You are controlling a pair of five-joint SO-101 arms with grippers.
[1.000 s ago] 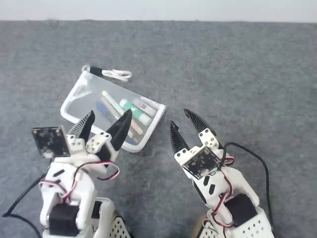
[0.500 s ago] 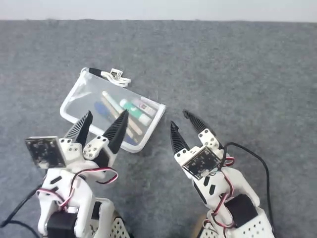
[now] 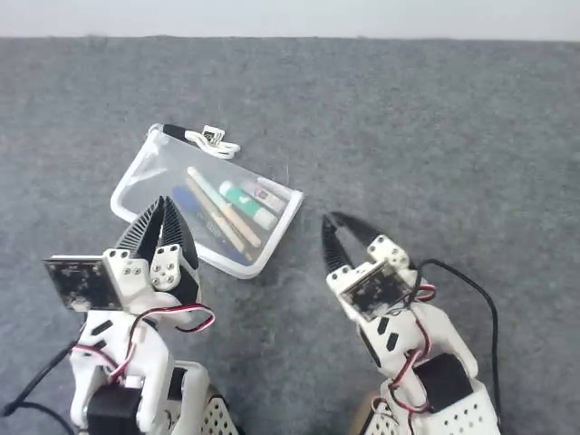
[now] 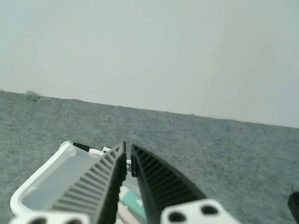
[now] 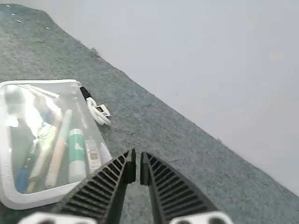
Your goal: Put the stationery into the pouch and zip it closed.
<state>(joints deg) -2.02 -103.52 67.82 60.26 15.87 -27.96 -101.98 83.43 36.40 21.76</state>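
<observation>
Looking down over the grey felt table cover, we find the clear pouch lying flat and slantwise in front of the left arm. It is white-edged, with the stationery already inside: pens side by side and a green-and-white tube next to them. A white pull cord trails off the pouch's far corner onto the cover. We cannot tell whether the zip is fully drawn.

On our left side, the left gripper has its fingers pressed together with nothing between them. Its tips sit over the near side of the pouch and hide part of it from above. They are hovering, not touching.

Across from it, the right gripper is likewise pressed together, a hairline gap at the tips, nothing held. It sits over bare cover near the end of the pouch, apart from it. A black cable loops beside that arm. A pale wall stands behind the table
</observation>
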